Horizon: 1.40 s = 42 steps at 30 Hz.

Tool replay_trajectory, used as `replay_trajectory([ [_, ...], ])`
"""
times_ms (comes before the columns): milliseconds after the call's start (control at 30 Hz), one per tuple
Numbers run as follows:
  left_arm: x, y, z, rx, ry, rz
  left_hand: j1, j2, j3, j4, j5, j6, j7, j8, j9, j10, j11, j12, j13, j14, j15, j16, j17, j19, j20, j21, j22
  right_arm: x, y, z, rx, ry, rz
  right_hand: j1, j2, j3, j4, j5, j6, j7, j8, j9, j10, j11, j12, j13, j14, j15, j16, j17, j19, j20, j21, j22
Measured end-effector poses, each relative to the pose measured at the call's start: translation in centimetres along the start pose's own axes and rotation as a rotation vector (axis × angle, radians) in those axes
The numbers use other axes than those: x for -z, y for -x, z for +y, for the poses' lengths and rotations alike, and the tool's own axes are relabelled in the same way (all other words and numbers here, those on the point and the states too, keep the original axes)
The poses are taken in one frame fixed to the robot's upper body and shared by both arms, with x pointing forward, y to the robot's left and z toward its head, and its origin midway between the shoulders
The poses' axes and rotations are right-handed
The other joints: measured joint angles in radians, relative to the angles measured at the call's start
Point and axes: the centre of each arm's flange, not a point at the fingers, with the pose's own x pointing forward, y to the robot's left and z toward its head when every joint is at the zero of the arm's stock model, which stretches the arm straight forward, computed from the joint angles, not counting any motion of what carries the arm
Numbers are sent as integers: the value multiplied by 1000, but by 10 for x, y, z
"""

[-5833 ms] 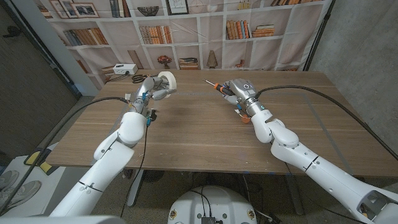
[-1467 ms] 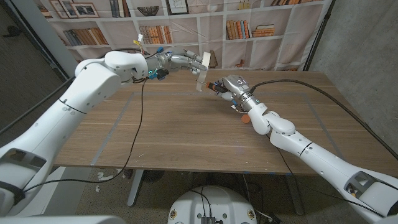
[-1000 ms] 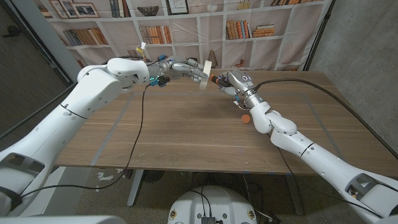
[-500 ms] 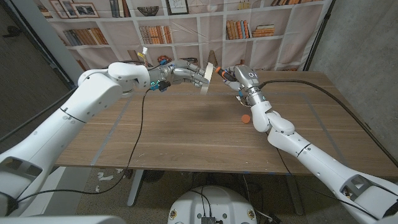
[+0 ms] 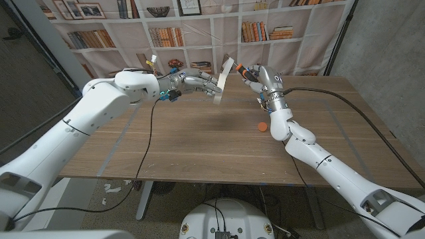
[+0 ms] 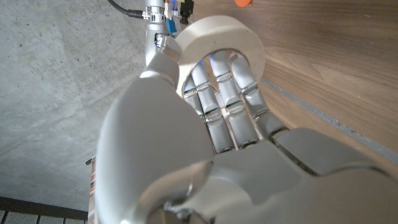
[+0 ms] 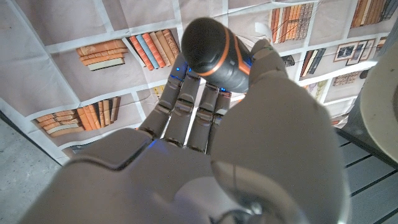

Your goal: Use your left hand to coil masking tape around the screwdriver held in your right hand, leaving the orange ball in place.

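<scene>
Two raised robot hands, left robot hand (image 5: 196,81) holding masking tape (image 5: 224,74), right robot hand (image 5: 264,78) gripping screwdriver (image 5: 244,70) just beside it

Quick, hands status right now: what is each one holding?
Left hand: holding the masking tape roll, fingers through its hole.
Right hand: holding the screwdriver by its black-and-orange handle.
</scene>
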Motion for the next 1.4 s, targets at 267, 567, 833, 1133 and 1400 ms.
replay_trajectory([
  [267,3,3,-1,-8,5,7,0,0,0,0,-1,3,3,4,0,3,0,-3,0,2,2,-7,0,0,0,0,0,4,2,-7,65,-39,22,1,-1,-1,-1,3,0,0,-3,0,7,0,-4,-1,0,0,-1,2,-5,5,4,-3],
  [567,6,6,-2,-18,9,15,0,0,0,0,-1,3,4,4,-1,1,-2,-3,0,3,2,-8,0,0,0,0,0,12,5,-16,99,-149,30,1,-1,-7,2,3,0,0,-6,-1,7,0,-7,5,0,0,-4,5,-5,5,4,-8],
  [833,8,9,0,-35,12,15,-2,2,0,0,-2,3,4,3,0,1,-2,-9,6,3,2,-11,0,0,0,0,0,16,10,-23,82,-250,0,5,-5,-7,2,3,-4,-4,-6,-1,7,0,-7,5,0,0,-11,6,-11,0,11,-12],
  [1133,11,8,8,-55,11,11,-3,3,0,0,-4,1,5,1,3,1,-1,-9,9,3,2,-17,31,0,0,0,0,-1,14,-30,21,-294,-108,5,-5,-11,3,3,-4,-4,-3,0,9,-1,-8,5,7,-7,-13,7,-16,4,11,-17],
  [1400,13,8,16,-70,13,4,-5,6,0,0,-6,4,2,-3,7,1,-1,-13,14,12,1,-20,38,0,0,0,0,-11,18,-34,-3,-315,-173,3,-3,-16,6,10,-4,-4,-3,0,9,-1,-11,10,9,-9,-20,9,-16,4,19,-17],
])
